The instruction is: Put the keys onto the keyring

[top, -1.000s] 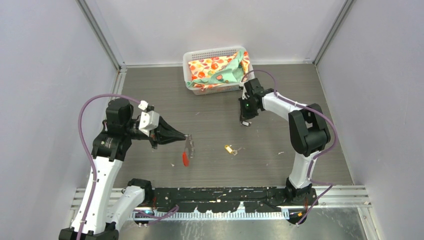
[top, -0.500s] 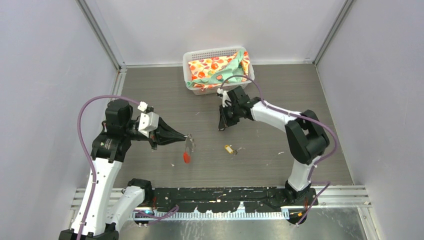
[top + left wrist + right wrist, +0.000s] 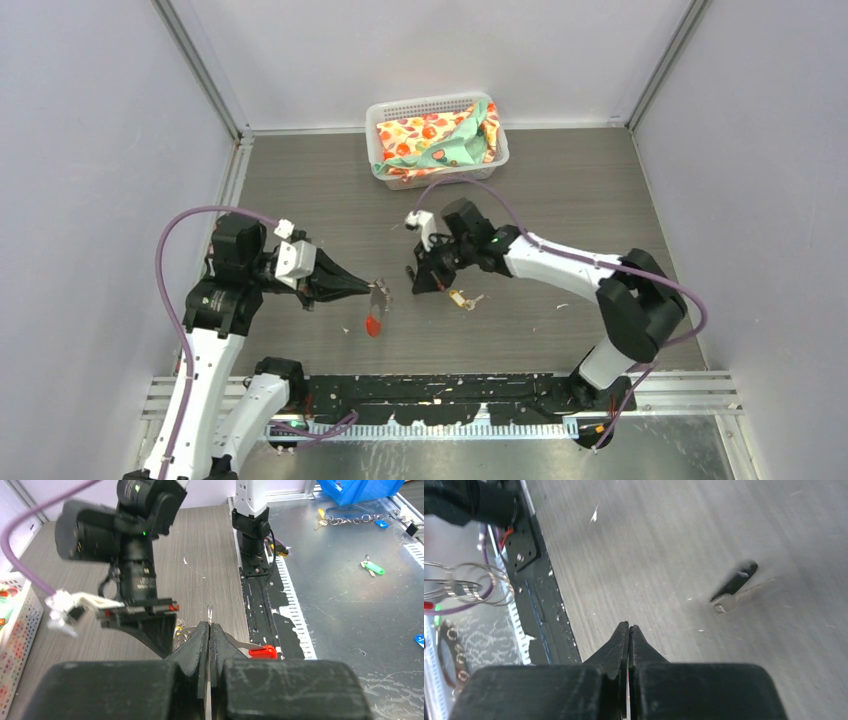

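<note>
My left gripper is shut on the keyring, held high above the table at centre left. The keyring's red tag hangs below it, and its silver loops show at the left of the right wrist view. The brass key lies on the table at centre. My right gripper is shut, with nothing seen in it, between the keyring and the brass key. A blurred black-headed key lies on the table beyond its tips.
A white basket holding patterned cloth stands at the back centre. The black base rail runs along the near edge. Grey walls close in the left, right and back sides.
My right arm swung from near the basket to the left and nearer, ending close to the brass key and the keyring. The left arm shifted slightly, still holding the keyring.
</note>
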You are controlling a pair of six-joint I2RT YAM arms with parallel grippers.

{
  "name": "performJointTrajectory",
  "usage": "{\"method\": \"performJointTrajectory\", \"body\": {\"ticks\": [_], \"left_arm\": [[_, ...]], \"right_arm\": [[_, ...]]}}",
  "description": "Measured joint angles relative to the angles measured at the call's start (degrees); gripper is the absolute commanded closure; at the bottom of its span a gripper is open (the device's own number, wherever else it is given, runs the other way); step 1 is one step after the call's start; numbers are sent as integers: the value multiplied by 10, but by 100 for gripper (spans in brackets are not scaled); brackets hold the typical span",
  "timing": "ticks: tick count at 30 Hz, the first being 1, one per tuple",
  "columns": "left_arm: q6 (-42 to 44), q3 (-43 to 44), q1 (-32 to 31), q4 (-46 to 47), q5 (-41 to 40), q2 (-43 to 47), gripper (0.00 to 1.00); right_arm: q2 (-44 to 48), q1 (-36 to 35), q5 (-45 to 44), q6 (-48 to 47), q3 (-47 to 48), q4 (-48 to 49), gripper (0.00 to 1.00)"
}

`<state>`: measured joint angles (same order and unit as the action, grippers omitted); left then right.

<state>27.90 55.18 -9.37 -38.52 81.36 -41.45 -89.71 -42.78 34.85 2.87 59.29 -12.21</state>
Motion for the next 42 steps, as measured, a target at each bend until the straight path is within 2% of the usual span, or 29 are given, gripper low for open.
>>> {"method": "performJointTrajectory", "body": {"ticks": [2, 7, 11, 13, 16, 20, 24, 33, 37, 42], "left_arm": [[0, -2, 0, 0, 3, 4, 100], [-1, -5, 0, -1, 7, 13, 100], [-2, -5, 0, -1, 12, 16, 100], [-2, -5, 0, -1, 13, 16, 100], [-3, -5, 0, -2, 17, 16, 100], [-3, -5, 0, -11, 17, 16, 100], [-4, -5, 0, -25, 16, 18, 100], [-4, -2, 0, -38, 13, 20, 100], [-5, -2, 0, -39, 13, 20, 100], [-5, -2, 0, -42, 12, 20, 100]], "right_arm": [[-27, -21, 5, 0, 0, 0, 99], [-59, -51, -2, 6, -15, 4, 90], [-54, -52, -65, 21, -43, 18, 63], [-37, -52, -104, 29, -71, 37, 56], [-10, -51, -147, 34, -101, 65, 51], [-14, -51, -156, 24, -101, 115, 49], [-46, -52, -124, -3, -90, 158, 48], [-127, -76, -90, -39, -59, 191, 50], [-138, -81, -93, -43, -59, 196, 54], [-144, -83, -99, -46, -56, 208, 65]]}}
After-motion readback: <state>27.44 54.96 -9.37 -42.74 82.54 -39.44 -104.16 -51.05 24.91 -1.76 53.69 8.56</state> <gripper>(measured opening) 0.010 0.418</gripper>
